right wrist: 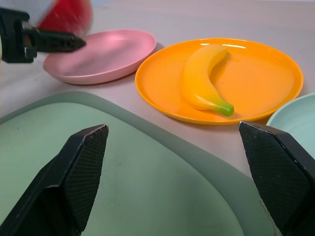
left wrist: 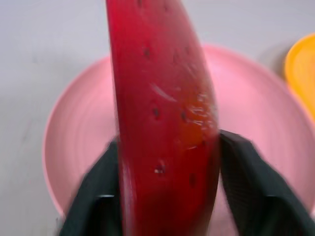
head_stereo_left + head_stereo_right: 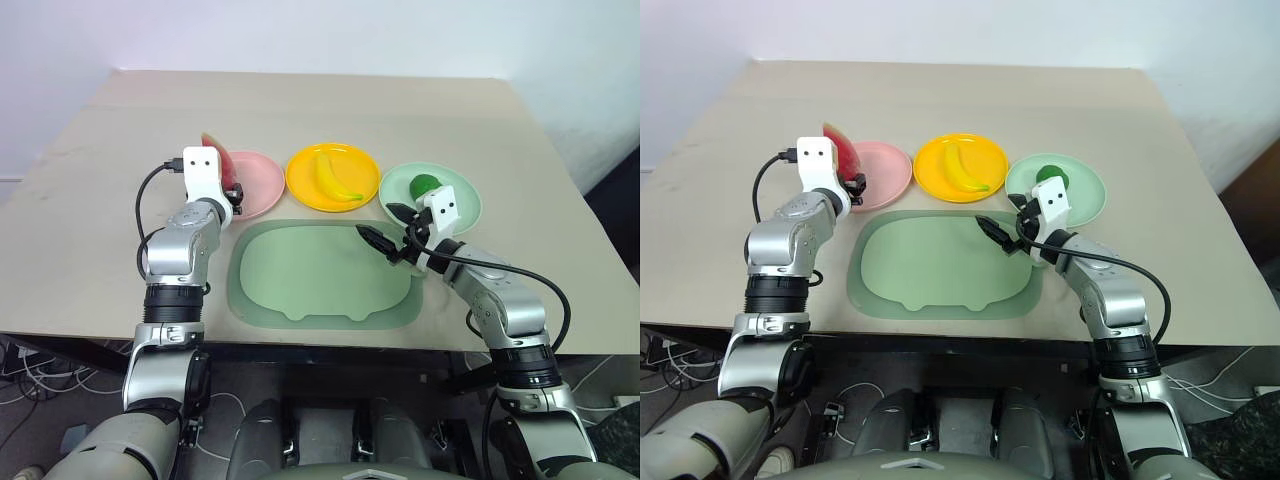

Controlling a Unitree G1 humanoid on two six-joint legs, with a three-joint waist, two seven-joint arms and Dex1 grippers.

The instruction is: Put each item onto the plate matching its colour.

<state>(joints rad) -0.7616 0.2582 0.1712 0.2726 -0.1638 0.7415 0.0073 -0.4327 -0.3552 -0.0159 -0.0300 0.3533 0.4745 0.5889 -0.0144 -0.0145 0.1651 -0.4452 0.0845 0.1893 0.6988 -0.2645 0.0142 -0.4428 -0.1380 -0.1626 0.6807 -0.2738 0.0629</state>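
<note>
The red watermelon wedge [image 2: 162,123] stands upright between the two black fingers of my left gripper [image 3: 232,186], just above the near left part of the pink plate [image 3: 262,182]. Both fingers [image 2: 101,187] press against its sides. A yellow banana [image 3: 335,178] lies on the yellow plate [image 3: 300,178] in the middle. On the pale mint plate [image 3: 465,208] at the right sits the small dark-green fruit [image 3: 424,185]. My right gripper [image 3: 386,227] hovers open and empty over the right end of the tray, close beside the mint plate.
A large pale green rounded-rectangular tray [image 3: 320,275] lies bare in front of the three plates, between my arms. The beige table [image 3: 300,100] stretches behind the plates; its front edge runs just below the tray.
</note>
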